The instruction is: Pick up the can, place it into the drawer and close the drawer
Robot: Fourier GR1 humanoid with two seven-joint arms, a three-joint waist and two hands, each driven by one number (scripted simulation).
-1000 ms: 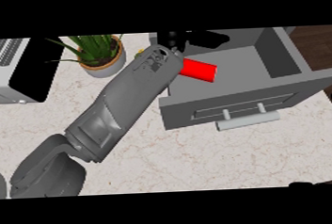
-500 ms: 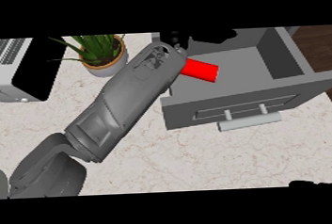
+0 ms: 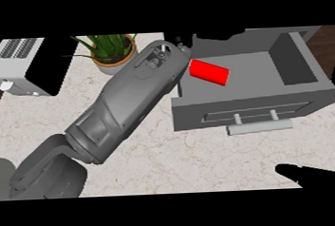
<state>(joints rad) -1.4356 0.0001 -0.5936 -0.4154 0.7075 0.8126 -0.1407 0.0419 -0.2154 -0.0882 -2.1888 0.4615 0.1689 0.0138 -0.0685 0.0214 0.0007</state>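
Red can [image 3: 209, 71] is seen lying inside the open drawer [image 3: 296, 92], left half, just beside the left wrist. Left hand [image 3: 174, 38] is mostly hidden behind its forearm at the drawer's back-left corner; grip can't be told. Right hand [image 3: 310, 175] is held slack at the lower right edge.

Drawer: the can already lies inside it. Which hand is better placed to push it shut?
Probably the right hand: it sits in front of the drawer, nearer its handle. The left hand is at the drawer's far corner, past the can.
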